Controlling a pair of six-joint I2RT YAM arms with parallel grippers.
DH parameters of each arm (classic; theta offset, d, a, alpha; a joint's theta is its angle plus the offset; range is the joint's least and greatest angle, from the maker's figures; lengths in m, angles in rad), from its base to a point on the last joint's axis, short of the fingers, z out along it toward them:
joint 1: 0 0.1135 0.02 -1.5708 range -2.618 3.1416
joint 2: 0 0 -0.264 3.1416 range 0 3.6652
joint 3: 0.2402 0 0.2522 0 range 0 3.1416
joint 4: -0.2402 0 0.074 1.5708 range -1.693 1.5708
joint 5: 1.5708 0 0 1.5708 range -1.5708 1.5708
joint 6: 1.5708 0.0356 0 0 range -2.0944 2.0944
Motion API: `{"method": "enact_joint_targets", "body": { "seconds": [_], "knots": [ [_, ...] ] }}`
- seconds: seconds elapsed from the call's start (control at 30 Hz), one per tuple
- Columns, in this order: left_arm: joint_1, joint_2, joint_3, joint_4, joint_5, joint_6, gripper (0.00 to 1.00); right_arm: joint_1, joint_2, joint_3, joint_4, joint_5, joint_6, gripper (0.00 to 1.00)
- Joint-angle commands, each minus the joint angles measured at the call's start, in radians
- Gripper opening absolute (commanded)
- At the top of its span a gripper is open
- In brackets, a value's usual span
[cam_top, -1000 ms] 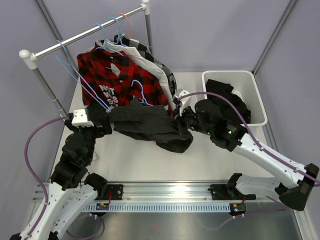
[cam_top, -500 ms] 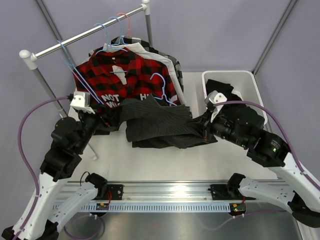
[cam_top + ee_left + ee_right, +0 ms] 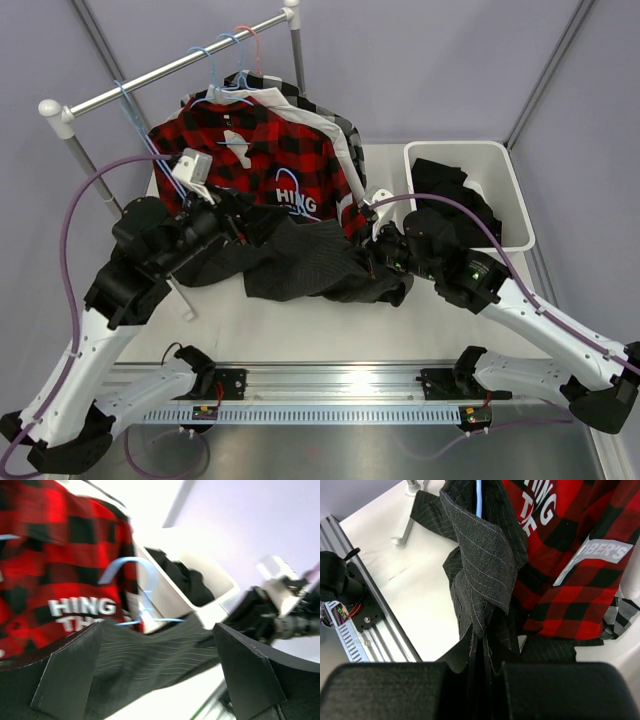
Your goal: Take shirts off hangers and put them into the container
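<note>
Left gripper (image 3: 155, 677): jaws spread wide, nothing held; placed well left of the container (image 3: 515, 200). Light-blue hanger (image 3: 479, 492): left of the container, seemingly lodged inside the charcoal pinstriped shirt (image 3: 300, 262). Right gripper (image 3: 477, 666): clamped on that shirt's cloth, just left of the container. Risk noted: if the hanger is not freed, it may be dragged into the container, or the red plaid shirt (image 3: 270, 160) may be snagged.
</note>
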Motion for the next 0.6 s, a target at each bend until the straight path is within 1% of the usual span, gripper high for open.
{"method": "enact_joint_targets", "body": {
  "seconds": [0.0,0.03,0.1,0.23,0.33,0.57],
  "knots": [
    [-0.086,0.063,0.065,0.017,-0.019,-0.022,0.97,0.01,-0.004,0.014,0.152,-0.019,0.017,0.0],
    [-0.121,0.095,0.071,0.017,-0.055,-0.023,0.97,0.009,0.001,0.012,0.164,-0.019,0.02,0.0],
    [-0.143,0.127,0.083,0.017,-0.091,-0.028,0.95,0.01,0.004,0.012,0.17,-0.021,0.025,0.0],
    [-0.186,0.184,0.09,0.015,-0.23,-0.026,0.91,0.01,-0.004,0.004,0.178,-0.034,0.036,0.0],
    [-0.212,0.213,0.1,0.018,-0.301,-0.017,0.89,0.01,-0.013,-0.006,0.181,-0.04,0.039,0.0],
    [-0.252,0.293,0.159,0.02,-0.396,0.018,0.8,0.01,-0.027,-0.019,0.19,-0.059,0.046,0.0]
  ]
}}
